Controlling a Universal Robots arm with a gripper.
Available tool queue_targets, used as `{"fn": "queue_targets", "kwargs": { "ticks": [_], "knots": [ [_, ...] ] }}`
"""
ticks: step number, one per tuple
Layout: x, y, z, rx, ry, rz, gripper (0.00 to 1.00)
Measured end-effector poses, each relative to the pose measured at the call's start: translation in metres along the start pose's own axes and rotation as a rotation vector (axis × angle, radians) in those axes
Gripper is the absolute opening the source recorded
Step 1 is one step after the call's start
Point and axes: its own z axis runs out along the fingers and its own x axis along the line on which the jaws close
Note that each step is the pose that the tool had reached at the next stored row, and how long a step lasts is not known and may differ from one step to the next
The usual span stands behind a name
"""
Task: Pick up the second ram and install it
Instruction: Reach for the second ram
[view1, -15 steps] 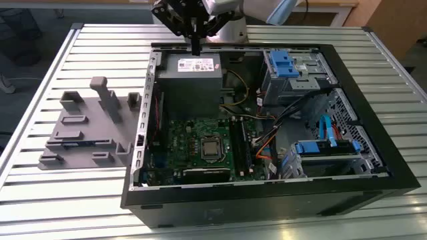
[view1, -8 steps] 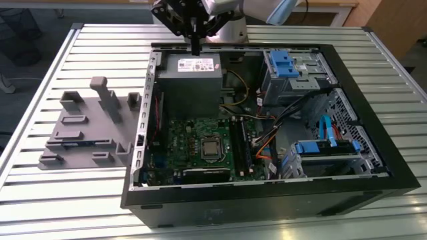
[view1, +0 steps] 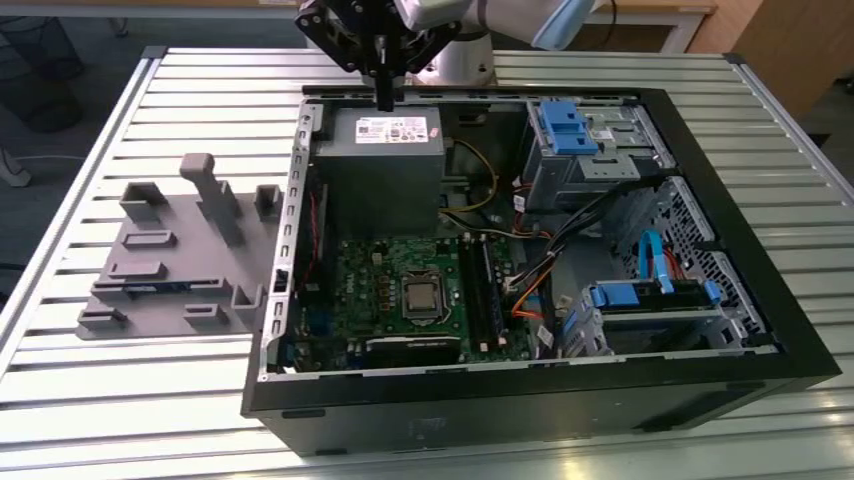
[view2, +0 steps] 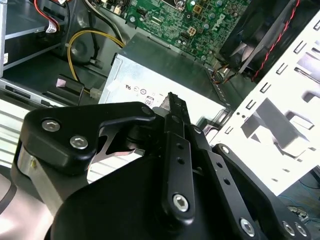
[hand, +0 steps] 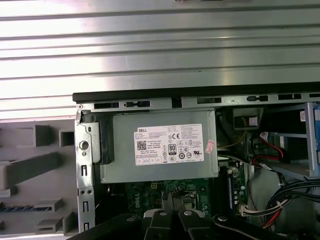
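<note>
Exterior view: the claw (view1: 384, 95) is being held clenched and empty over the power supply (view1: 378, 150). The second ram (view1: 150, 289) is lying in the grey fixture (view1: 174, 250) by the table (view1: 160, 100) edge at the exterior view's left.
Second wrist view: the claw (view2: 172, 101) is being shown pressed closed.
First wrist view: the second ram (hand: 25, 207) is sitting in a slot of the grey fixture (hand: 30, 170).
</note>
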Motion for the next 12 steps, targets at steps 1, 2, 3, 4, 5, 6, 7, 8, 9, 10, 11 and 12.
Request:
{"fn": "queue_targets", "kwargs": {
  "ticks": [1,2,3,4,5,6,7,8,9,10,11,12],
  "knots": [
    [0.003,-0.0002,0.0003,0.0,0.0,0.0,0.11],
    [0.0031,-0.0002,0.0003,0.0,0.0,0.0,0.11],
    [0.0032,-0.0003,0.0003,0.0,0.0,0.0,0.11],
    [0.0034,-0.0003,0.0003,0.0,0.0,0.0,0.11],
    [0.0035,-0.0003,0.0003,0.0,0.0,0.0,0.11],
    [0.0046,-0.0004,0.0005,0.0,0.0,0.0,0.11],
    [0.0056,-0.0005,0.0007,0.0,0.0,0.0,0.11],
    [0.0057,-0.0005,0.0007,0.0,0.0,0.0,0.11],
    [0.0057,-0.0005,0.0007,0.0,0.0001,0.0,0.11],
    [0.0059,-0.0005,0.0007,0.0001,0.0001,0.0,0.11],
    [0.0061,-0.0005,0.0008,0.0,0.0001,0.0,0.11],
    [0.0062,-0.0005,0.0008,0.0,0.0001,0.0,0.11]
  ]
}}
